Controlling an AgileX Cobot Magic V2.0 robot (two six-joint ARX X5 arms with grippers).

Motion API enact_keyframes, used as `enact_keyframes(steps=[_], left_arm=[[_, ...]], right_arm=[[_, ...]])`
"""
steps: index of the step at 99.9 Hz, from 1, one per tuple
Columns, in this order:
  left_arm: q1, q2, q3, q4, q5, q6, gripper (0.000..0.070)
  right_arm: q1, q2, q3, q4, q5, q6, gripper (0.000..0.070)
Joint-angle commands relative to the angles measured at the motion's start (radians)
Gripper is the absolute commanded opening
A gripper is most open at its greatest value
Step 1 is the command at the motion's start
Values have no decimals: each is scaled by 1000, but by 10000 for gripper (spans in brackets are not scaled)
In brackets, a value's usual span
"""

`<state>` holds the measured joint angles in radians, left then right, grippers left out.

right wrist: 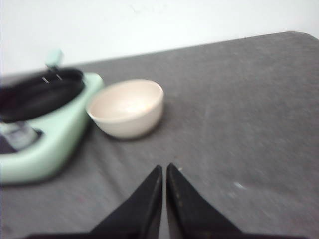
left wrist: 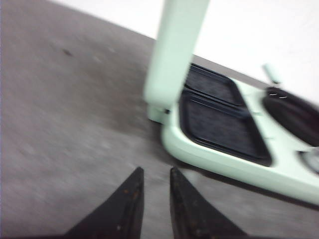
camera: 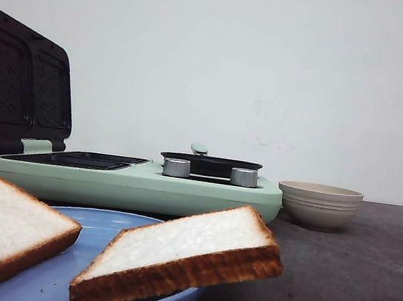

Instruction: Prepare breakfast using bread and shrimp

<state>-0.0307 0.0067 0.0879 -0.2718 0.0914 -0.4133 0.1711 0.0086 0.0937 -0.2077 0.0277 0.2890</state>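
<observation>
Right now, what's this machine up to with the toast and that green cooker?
Nothing is being handled at this moment. Two bread slices lie on a blue plate at the front, untouched. Behind it the green sandwich maker stands with its lid open and a small black pan on its right side. A beige bowl sits beside it. The left gripper and right gripper hover over bare table, both empty; the right one is shut.
</observation>
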Motion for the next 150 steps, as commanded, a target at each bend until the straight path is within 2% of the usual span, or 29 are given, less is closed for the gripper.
enact_keyframes(steps=[1,14,28,41,52,61,68,74,83,89,99,103,150], left_arm=[[-2,11,68,-34,29,-95,14],[-2,75,188,-159,42,-89,14],[-2,189,281,-264,82,-64,14],[-2,293,298,-293,172,-101,14],[-2,365,298,-328,249,-140,15],[-3,407,298,-365,284,-150,26],[-3,431,298,-388,312,-150,38],[-5,449,297,-390,343,-153,90],[-15,470,297,-394,383,-159,263],[-24,484,298,-399,392,-177,328],[-47,513,297,-424,394,-184,334],[-56,525,297,-425,398,-187,354],[-159,703,297,-354,388,-207,360]], right_arm=[[1,12,62,-11,2,98,3],[1,116,187,-121,-7,136,3],[2,304,309,-212,-95,143,3],[2,476,387,-277,-192,157,3],[2,591,427,-321,-241,156,3],[2,644,430,-319,-293,156,3],[2,666,430,-321,-302,156,3],[2,675,430,-322,-303,155,4],[2,676,430,-317,-321,145,7],[2,676,430,-317,-335,140,45],[2,676,430,-318,-362,129,245],[2,676,430,-319,-368,129,292],[2,676,430,-318,-369,96,293]])
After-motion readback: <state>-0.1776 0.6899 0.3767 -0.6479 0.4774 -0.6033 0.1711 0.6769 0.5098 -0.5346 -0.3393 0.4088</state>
